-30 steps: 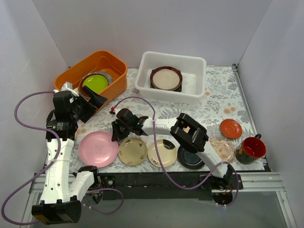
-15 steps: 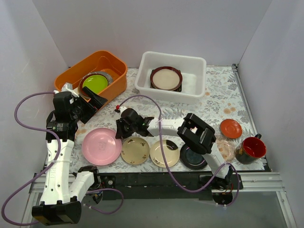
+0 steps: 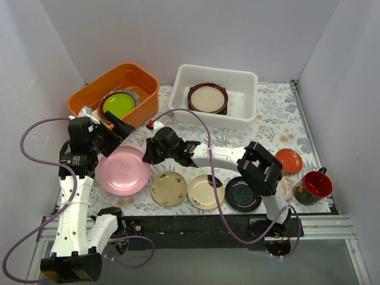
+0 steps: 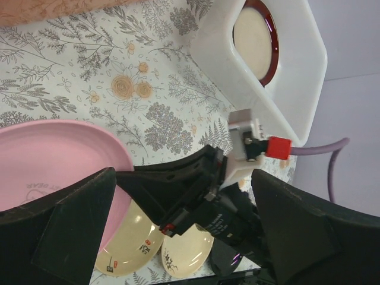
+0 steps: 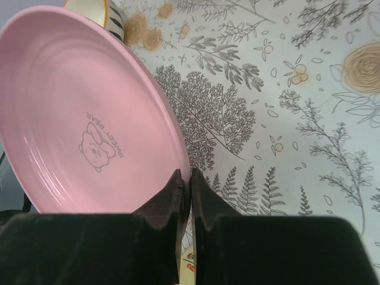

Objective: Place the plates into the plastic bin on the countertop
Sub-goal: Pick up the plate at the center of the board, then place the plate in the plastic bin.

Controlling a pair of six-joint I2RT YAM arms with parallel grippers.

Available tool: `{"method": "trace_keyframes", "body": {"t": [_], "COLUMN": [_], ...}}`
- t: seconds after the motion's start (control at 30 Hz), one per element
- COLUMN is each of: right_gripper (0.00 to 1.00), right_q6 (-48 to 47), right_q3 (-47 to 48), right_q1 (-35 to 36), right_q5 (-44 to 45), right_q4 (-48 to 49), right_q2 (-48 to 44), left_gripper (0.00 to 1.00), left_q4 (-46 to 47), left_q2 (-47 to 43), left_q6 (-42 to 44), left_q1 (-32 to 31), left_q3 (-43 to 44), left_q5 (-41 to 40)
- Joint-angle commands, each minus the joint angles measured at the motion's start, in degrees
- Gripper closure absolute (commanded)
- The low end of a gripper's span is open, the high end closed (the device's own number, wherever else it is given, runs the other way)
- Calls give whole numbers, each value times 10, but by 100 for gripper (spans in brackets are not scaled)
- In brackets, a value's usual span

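Along the near edge of the countertop, two cream plates and a glossy black plate are laid flat in a row. Just behind them, toward the left edge, the pink plate is held tilted, its rim pinched between the fingers of the right gripper. The left gripper is spread wide just beside it, with nothing grasped. At the far edge, the plastic bin is seen with a brown-rimmed plate inside.

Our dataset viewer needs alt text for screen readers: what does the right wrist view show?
The right pincer is shut on the rim of a pink plate printed with a small bear, with the fern-and-flower countertop behind it.
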Motion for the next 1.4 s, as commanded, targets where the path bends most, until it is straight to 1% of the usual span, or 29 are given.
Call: {"method": "trace_keyframes", "body": {"t": [0.0,0.23,0.43,0.77,0.83,1.03,1.1,1.2,1.37], "right_gripper": [97,97,98,98,98,99,99,99,99], "right_q6": [-24,-47,-55,-59,-65,-90,-91,-97,-112], "right_q3": [-8,-35,-79,-166,-168,-159,-153,-133,-80], "right_q1": [-12,-35,-72,-182,-197,-250,-274,-304,-350], "right_q5": [50,92,137,132,131,127,122,111,89], "right_q4": [15,-26,-61,-77,-100,-121,-123,-119,-131], "right_q2": [-70,-143,-218,-348,-358,-376,-376,-366,-319], "left_gripper": [2,2,2,2,2,2,2,2,2], "left_q4": [3,5,17,55,64,92,113,147,167], "left_q2": [-14,-5,13,14,14,5,0,-15,-43], "left_q6": [7,19,22,3,1,-21,-28,-39,-42], "left_q1": [2,2,3,2,2,2,2,2,-3], "left_q3": [-17,-15,0,-52,-65,-100,-119,-155,-178], "left_q5": [17,23,49,76,83,101,129,162,169]}}
